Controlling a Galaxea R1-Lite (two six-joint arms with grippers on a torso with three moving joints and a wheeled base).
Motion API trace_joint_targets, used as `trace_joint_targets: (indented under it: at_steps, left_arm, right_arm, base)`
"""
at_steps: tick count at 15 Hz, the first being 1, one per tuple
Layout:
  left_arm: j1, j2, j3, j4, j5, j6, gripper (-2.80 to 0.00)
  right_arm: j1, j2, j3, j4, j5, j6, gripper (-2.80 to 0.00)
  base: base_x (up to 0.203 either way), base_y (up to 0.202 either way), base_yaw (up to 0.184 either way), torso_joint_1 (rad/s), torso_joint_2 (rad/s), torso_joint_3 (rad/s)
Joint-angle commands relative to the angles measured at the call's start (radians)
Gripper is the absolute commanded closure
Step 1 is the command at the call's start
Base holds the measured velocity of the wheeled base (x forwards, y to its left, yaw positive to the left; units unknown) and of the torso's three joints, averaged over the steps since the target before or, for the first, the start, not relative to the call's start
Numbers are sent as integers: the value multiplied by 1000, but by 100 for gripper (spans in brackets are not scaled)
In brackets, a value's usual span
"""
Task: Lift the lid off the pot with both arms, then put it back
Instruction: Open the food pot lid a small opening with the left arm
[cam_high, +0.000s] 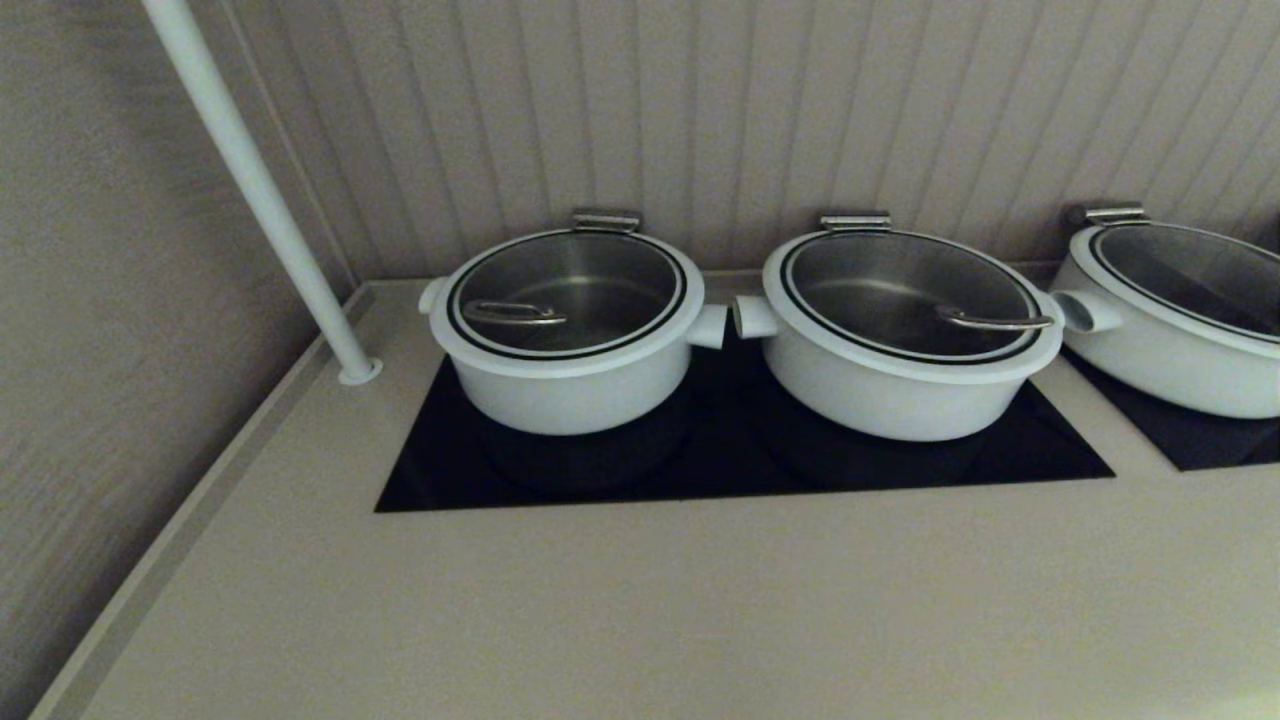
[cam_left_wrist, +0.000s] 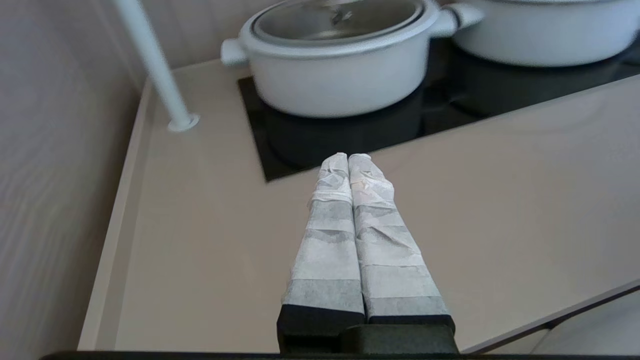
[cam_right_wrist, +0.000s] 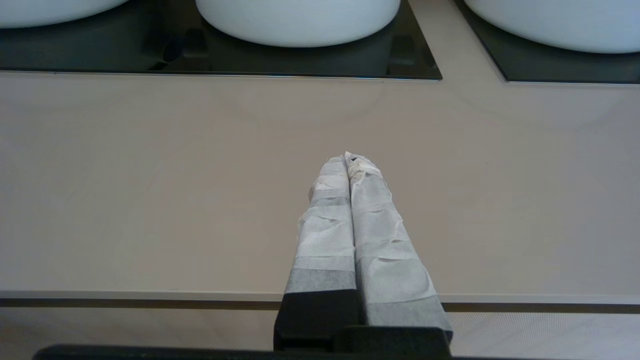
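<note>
The pot (cam_high: 565, 390) is white with straight sides and stands at the left of the black cooktop (cam_high: 740, 470). The lid (cam_high: 600, 275), clear glass with a steel loop handle (cam_high: 512, 314), sits on it. Neither gripper shows in the head view. My left gripper (cam_left_wrist: 348, 157) is shut and empty, its white-wrapped fingers together, over the beige counter in front of the pot (cam_left_wrist: 340, 80) and lid (cam_left_wrist: 337, 20). My right gripper (cam_right_wrist: 348, 160) is shut and empty over the counter near its front edge, short of the cooktop. The edge of the pot's base (cam_right_wrist: 50, 7) shows in the right wrist view.
A wider tapered white pot (cam_high: 890, 390) with its own lid stands just right of the pot, their stub handles almost touching. A third pot (cam_high: 1170, 360) is on a second cooktop at far right. A white pole (cam_high: 260, 190) rises from the counter's back left corner. Walls close the left and back.
</note>
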Motion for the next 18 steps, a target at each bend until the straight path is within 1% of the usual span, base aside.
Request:
trace_joint_targets:
  at_steps: [1,6,8,9,11,13,15,18]
  left_arm:
    - [0,124,-64,-4,-22,0,0]
    - [-1,334,-228,-6,-106,3,0]
    - [-1,401,-269,-6,-147,9,0]
    - [-1,431,-277,-6,-156,24,0]
    - [-10,481,-282,-8,-160,58,0]
    - [-50,525,-282,-15,-161,76,0]
    - [-80,579,-272,-65,-161,81,0]
    - [-97,699,-272,-151,-160,82,0]
  right_arm:
    - [1,1,0,0,1,-1,0]
    - [1,0,0,0,1,-1,0]
    - [0,0,0,0,1,-1,0]
    - [1,1,0,0,1,-1,0]
    - [1,2,0,0,1,-1,0]
    - [1,1,0,0,1,-1,0]
    - [1,1,0,0,1,-1,0]
    - [-1,1,0,0,1,-1,0]
  base:
    - [0,0,0,0,0,0]
    - [0,0,0,0,0,0]
    - [0,0,0,0,0,0]
    - [0,0,0,0,0,0]
    - [0,0,0,0,0,0]
    - [0,0,0,0,0,0]
    - [0,0,0,0,0,0]
    - [0,0,0,0,0,0]
